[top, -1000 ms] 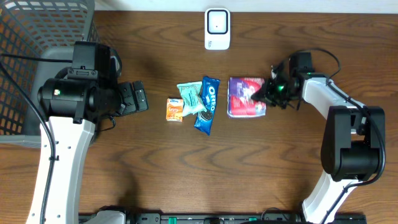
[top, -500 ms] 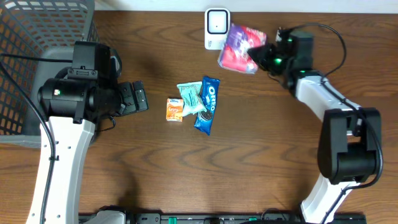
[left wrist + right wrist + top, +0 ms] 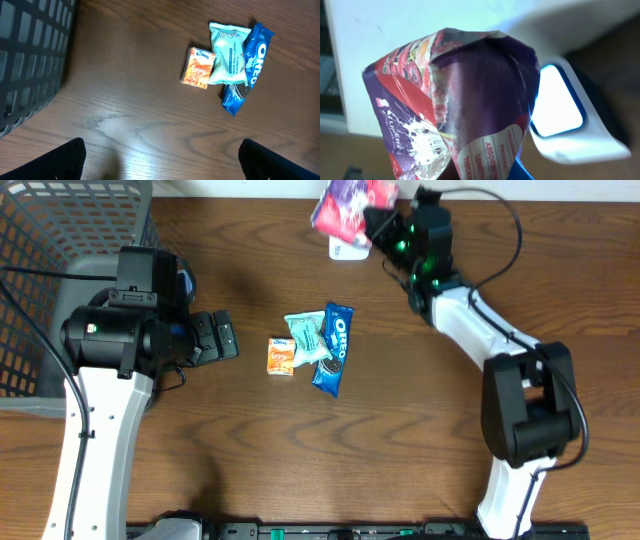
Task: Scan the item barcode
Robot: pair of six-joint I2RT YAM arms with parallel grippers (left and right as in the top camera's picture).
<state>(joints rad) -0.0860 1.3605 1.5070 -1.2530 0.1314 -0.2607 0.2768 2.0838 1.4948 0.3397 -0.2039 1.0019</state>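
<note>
A grey mesh basket [image 3: 50, 270] sits at the far left of the wooden table [image 3: 400, 440], and in the left wrist view its dark grid fills the left edge. Just to its right the left arm reaches toward the centre, and the left gripper [image 3: 225, 337] hangs over bare wood with nothing between its jaws. That wrist view shows the black fingers [image 3: 57, 162] set wide apart at the two lower corners, well short of the snacks. Near the middle of the table lie three small packs in a cluster. An orange packet [image 3: 281, 355] is on the left, with a mint-green packet [image 3: 308, 337] touching its right side. A blue Oreo pack [image 3: 335, 348] lies beside that, its left edge partly tucked under the green one. None of the three is touched by either arm. Further right and toward the back edge, a white scanner [image 3: 348, 248] stands on the table. A purple and red pack [image 3: 350, 205] is held off the surface above it and covers part of its top in the overhead view. The right gripper [image 3: 380, 222] is closed on the right edge of this pack, with the right arm stretched diagonally back from the near right side of the table. From the right wrist the crumpled pack fills most of the view, with white printed text on its lower part. The scanner's bright window shows just to the right of the pack and behind it. No barcode can be made out on the faces that show.
</note>
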